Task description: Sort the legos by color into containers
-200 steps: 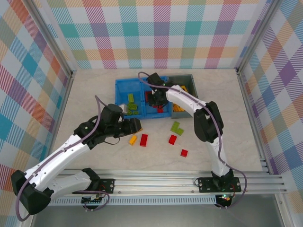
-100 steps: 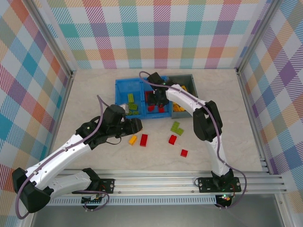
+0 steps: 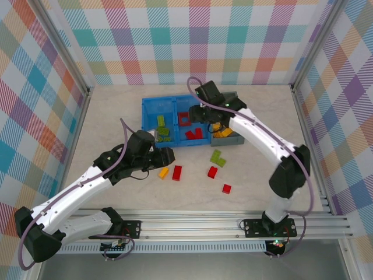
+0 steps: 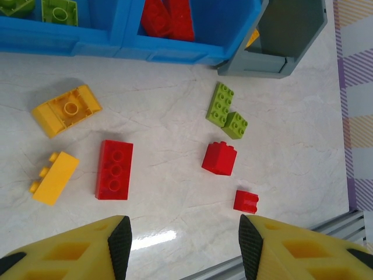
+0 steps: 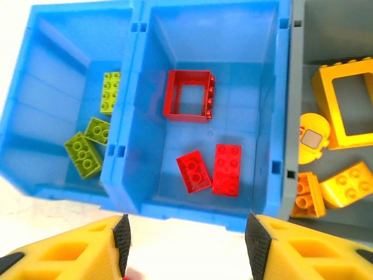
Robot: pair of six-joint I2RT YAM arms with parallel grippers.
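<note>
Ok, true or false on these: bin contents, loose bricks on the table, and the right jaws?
1. The red hollow square plastic frame lies in the blue plastic bin's right compartment. True.
2. The grey plastic bin holds the green ones. False: it holds yellow pieces; green bricks lie in the blue bin's left compartment.
3. Three red bricks lie loose on the table. True.
4. The right gripper holds a brick. False: its jaws stand open and empty.

Glossy plastic legos [image 4: 114, 169] — polished, marbled table [image 4: 291, 151].
</note>
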